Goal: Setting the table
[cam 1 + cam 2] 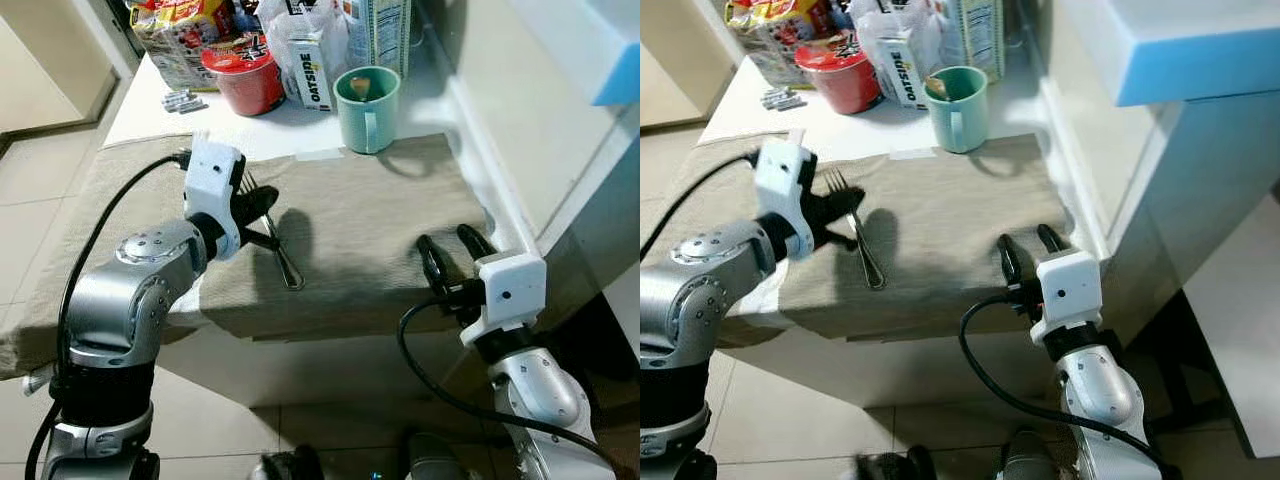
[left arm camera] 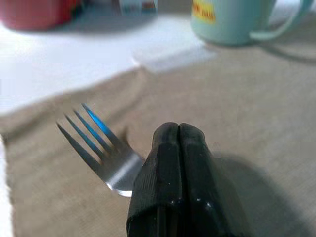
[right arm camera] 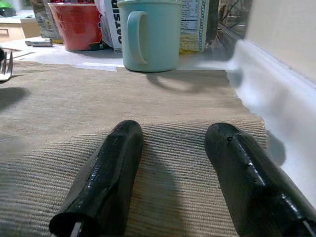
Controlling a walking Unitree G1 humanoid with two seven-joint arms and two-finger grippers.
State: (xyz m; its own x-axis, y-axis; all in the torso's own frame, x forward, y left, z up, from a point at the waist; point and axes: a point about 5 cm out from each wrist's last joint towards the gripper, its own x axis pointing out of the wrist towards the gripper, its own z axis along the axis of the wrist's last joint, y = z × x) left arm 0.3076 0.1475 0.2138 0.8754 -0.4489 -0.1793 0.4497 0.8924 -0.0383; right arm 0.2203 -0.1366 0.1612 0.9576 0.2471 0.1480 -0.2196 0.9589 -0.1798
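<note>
Silver arms frame the near edge of a table draped in a tan cloth (image 1: 380,230). Left gripper (image 1: 262,215) hovers over the cloth's left half, its two black fingers (image 2: 180,168) pressed together above a fork (image 1: 278,250); the wrist view shows the tines (image 2: 86,131) jutting out beside the fingertips, resting on the fabric. From the head camera the fork's handle slopes down toward the near edge of the cloth, its looped end on the fabric, a dark shadow spread beside it. Right gripper (image 1: 455,255) sits low at the cloth's near right corner, fingers (image 3: 106,173) spread apart with nothing between them, just above or on the ribbed weave. At the far edge of the cloth a pale green mug (image 1: 367,108) stands upright, handle toward the robot, something small inside that cannot be made out. Behind it on the bare white tabletop (image 1: 150,110) stand an Oatside carton (image 1: 312,68), a red bowl (image 1: 245,78), a snack bag (image 1: 180,30) and a taller carton (image 1: 378,30); small batteries (image 1: 182,100) lie beside the bowl. White wall (image 1: 520,110) runs along the table's right side.
</note>
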